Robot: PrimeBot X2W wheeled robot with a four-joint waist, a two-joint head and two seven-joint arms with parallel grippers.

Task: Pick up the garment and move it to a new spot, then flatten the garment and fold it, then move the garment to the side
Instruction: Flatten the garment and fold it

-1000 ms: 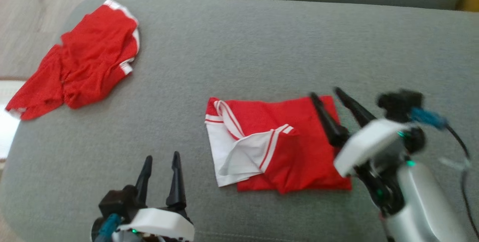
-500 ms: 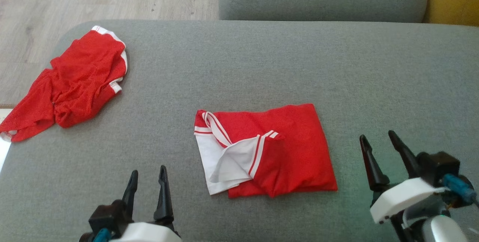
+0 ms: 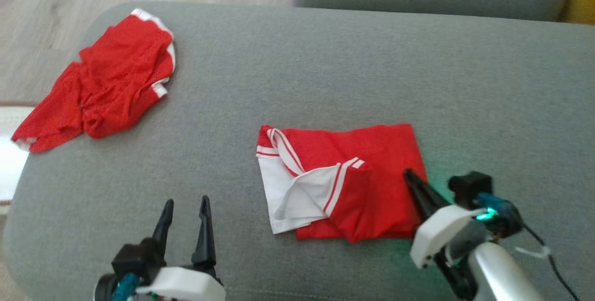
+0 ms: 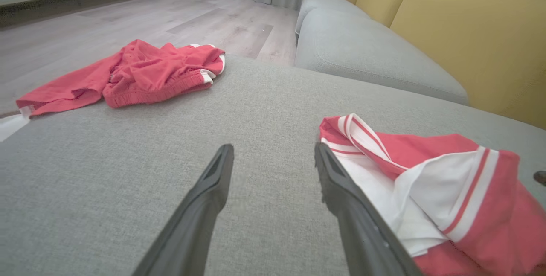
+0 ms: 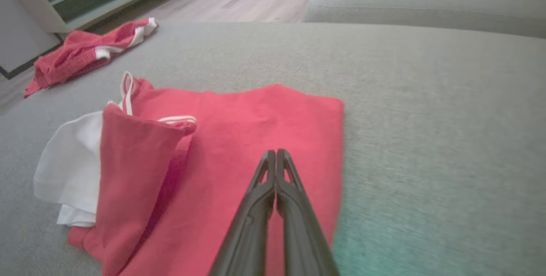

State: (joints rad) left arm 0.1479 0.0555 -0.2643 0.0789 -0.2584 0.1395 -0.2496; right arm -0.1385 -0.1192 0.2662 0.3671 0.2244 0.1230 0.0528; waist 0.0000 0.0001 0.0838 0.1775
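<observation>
From my head, the folded red-and-white garment [image 3: 353,180] lies mid-cushion on the grey sofa [image 3: 325,59], a second red garment [image 3: 107,87] lies crumpled at the far left corner, and my right gripper [image 3: 409,175] reads as one dark spike over the fold's right edge. My right wrist view settles it: the two fingers [image 5: 258,212] are pressed tip to tip over the red cloth, nothing pinched between them. My left gripper [image 3: 186,202] hovers spread wide and empty near the front edge, and its wrist view adds a yellow backrest [image 4: 469,33] beyond.
</observation>
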